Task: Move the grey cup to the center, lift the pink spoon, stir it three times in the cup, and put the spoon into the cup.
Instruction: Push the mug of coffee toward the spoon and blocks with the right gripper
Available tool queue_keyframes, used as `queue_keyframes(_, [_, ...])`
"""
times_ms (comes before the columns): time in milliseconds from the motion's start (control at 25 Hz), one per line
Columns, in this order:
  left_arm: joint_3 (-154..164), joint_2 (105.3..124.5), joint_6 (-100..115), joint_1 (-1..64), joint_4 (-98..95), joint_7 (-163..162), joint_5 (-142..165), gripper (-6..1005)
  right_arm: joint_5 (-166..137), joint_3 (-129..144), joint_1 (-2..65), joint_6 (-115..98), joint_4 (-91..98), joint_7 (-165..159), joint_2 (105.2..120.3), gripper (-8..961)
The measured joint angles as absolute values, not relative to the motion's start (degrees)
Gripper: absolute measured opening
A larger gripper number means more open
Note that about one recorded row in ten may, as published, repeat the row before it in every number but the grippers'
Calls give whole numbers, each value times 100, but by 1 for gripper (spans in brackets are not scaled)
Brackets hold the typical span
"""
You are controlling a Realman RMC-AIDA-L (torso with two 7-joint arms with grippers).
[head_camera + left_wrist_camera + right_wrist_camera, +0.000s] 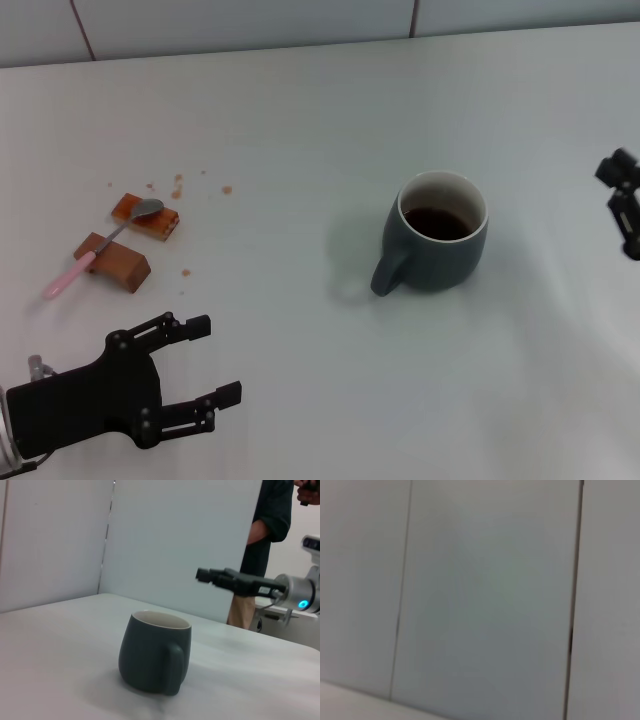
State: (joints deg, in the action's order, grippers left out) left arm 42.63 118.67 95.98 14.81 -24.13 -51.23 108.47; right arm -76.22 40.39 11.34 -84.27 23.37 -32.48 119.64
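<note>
Table edge: I see the right gripper (pixel 622 200) there, fingers state I cannot tell.
Left gripper (pixel 212 360): wide open, the pink spoon (pixel 100 250) near behind it, the grey cup (pixel 437 245) well apart.

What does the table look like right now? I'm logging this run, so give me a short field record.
grey cup: upright, mid-table, handle toward the robot's left, dark liquid inside
pink spoon: lying across two brown blocks, untouched
left gripper: jaws open, low near the front edge, holding nothing
right gripper: at the far right edge, away from the cup
</note>
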Motion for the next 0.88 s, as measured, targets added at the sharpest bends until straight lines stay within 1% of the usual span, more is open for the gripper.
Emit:
queue_keyframes(280, [4263,11865,9597,1525,-2411,-5173,10843,856,-7616,4035,1733,-7760,1359,-2020,11959,133])
queue_keyframes(520, [4263,11866,9597,1570,-2423,-5212,10846,855,-7611,4043,2176,-7388,769,-1476,11964,-3])
queue_keyframes(880, [4263,11874,9556,1613,-2402,-5212,10860,855,-7642,4097,2542,-7062,355,-1246,11973,-2])
